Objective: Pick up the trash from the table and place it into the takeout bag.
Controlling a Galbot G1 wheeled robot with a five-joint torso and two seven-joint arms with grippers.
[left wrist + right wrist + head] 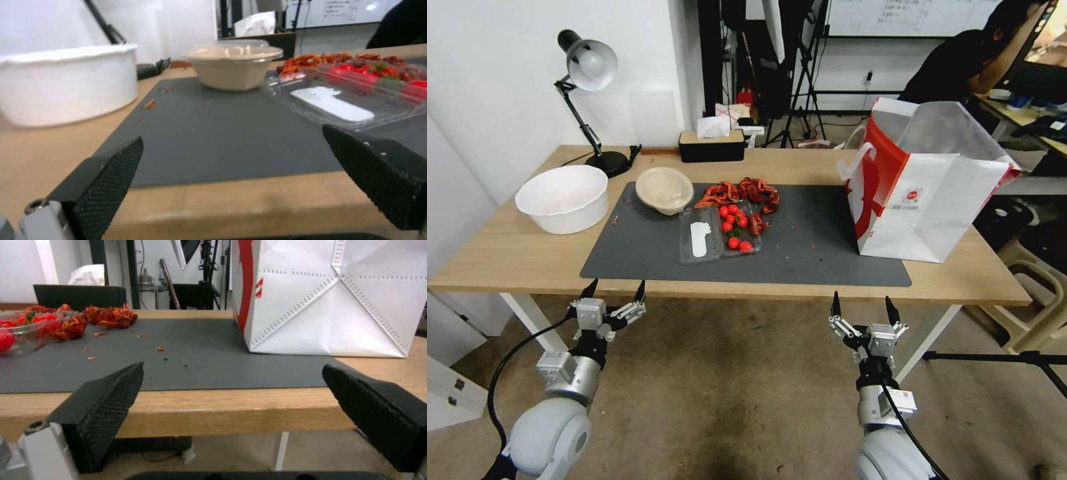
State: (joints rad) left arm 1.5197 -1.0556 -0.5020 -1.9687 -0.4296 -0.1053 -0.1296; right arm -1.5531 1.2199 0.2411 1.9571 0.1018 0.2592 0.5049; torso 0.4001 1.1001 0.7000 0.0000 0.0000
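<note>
Both tools hung short of the bench's point(507, 253) near edge in the head view, left tool point(614, 291) and right tool point(864, 303) with fingers apart, holding nothing. On the dark mat point(814, 247) lay a beige bowl point(664, 190), a clear tray point(717, 233) of red tomatoes and a heap of red scraps point(740, 192); the takeout bag point(927, 193) stood upright at the mat's right end, and a white tub point(564, 198) sat off the mat's left side.

From the left wrist, the spread fingers point(106, 176) framed the lidded bowl point(231, 66) and tray point(351, 96).

From the right wrist, the spread fingers point(106, 400) framed the bag point(329, 300) and crumbs on the mat point(178, 370).
</note>
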